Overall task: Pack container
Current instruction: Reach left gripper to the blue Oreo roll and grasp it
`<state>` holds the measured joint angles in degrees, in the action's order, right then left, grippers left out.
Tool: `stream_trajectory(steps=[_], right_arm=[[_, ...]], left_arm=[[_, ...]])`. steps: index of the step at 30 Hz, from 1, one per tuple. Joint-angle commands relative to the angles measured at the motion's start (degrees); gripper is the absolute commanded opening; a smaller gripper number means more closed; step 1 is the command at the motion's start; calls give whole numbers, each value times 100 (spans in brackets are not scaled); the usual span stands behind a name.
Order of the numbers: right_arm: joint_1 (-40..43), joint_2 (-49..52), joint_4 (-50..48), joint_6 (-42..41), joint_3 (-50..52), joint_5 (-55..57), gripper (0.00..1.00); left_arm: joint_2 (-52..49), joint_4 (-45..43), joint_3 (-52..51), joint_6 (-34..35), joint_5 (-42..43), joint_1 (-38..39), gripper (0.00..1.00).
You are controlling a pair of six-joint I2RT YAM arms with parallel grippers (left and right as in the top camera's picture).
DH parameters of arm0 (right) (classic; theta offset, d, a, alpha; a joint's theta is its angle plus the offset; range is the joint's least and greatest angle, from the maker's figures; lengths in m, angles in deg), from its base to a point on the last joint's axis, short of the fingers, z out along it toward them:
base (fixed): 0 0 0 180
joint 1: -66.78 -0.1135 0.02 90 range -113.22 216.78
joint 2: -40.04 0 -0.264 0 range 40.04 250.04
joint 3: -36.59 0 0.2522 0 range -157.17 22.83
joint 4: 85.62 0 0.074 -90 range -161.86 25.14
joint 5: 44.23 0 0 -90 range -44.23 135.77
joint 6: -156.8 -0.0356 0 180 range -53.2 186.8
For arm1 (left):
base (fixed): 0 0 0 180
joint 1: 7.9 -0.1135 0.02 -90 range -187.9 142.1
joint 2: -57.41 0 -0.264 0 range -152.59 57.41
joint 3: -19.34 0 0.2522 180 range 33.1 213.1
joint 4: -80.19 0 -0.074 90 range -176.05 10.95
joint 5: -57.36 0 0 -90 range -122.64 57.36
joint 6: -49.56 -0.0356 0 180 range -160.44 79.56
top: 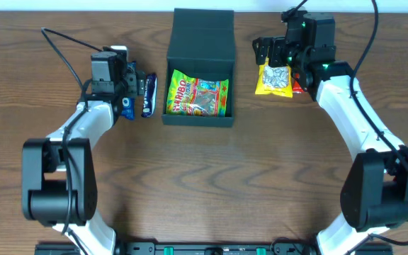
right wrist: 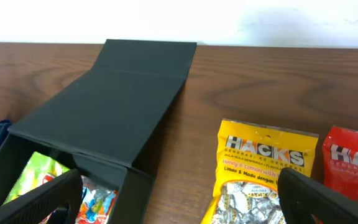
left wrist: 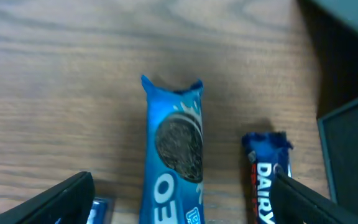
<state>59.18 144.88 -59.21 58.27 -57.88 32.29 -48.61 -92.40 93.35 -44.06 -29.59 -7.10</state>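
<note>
Container (top: 197, 119), dark teal-green and square, sits at the far middle of the wooden worktop (top: 261, 177), between the 2 arms. Its hinged flap lid (top: 202, 34) is thrown open and lies back toward the far edge. 1 bright Haribo bag (top: 198, 96) lies flat inside.

Left pincer (top: 129, 88) is just beside the container's left wall. In the left wrist view the left pincer (left wrist: 182, 186) is spread wide, and a blue Oreo pack (left wrist: 176, 149) lies lengthwise on the wood between its 2 fingers; whether either finger touches the pack cannot be told. A blue Dairy Milk bar (left wrist: 263, 180) lies parallel to the pack on the container side, close to the inner finger.

Right pincer (top: 271, 53) is to the right of the container, over a yellow Hacks bag (top: 273, 79). Seen from the right wrist, the right pincer (right wrist: 182, 196) is also spread and pinches nothing. A red Hacks bag (right wrist: 353, 162) lies just beside the yellow 1, on the side away from the container.
</note>
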Motion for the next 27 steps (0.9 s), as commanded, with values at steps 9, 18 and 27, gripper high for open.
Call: stream_trajectory(steps=[9,18,27], right_arm=[[17,-90,66,17,-94,15,99],[17,-90,162,17,-94,13,99],[17,-90,175,20,-94,13,99]], left_arm=[[-393,79,105,42,107,-42,85],[-619,184,105,105,166,-42,77],[-623,424,103,103,142,-42,55]])
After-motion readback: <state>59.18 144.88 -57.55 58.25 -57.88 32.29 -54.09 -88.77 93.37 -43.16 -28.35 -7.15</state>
